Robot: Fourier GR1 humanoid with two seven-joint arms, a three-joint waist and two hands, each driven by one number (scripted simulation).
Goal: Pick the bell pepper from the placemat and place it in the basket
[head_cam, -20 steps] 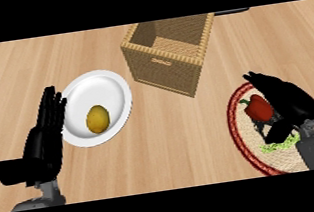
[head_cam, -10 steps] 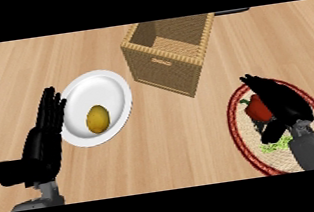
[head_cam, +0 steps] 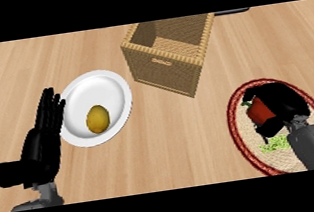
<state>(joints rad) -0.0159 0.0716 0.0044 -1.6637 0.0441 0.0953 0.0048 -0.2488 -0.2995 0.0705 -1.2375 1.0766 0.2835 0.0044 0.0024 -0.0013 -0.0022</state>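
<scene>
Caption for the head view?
Right hand curled on the pepper over the placemat; basket waits beyond.

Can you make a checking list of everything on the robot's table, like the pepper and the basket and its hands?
Surface: wooden counter, light planks.
Job's things: red bell pepper on the round red-rimmed placemat, at right; woven basket stands behind it, open at the top, nothing seen inside.
Clutter: white plate at left, with a yellow-brown oval food on it.
Hands: right hand curled round the bell pepper, low over the placemat; left hand open, resting beside the plate, fingers up.
Cables: nothing seen.
Surroundings: a dark thing at the top edge, too little shows to tell.
</scene>
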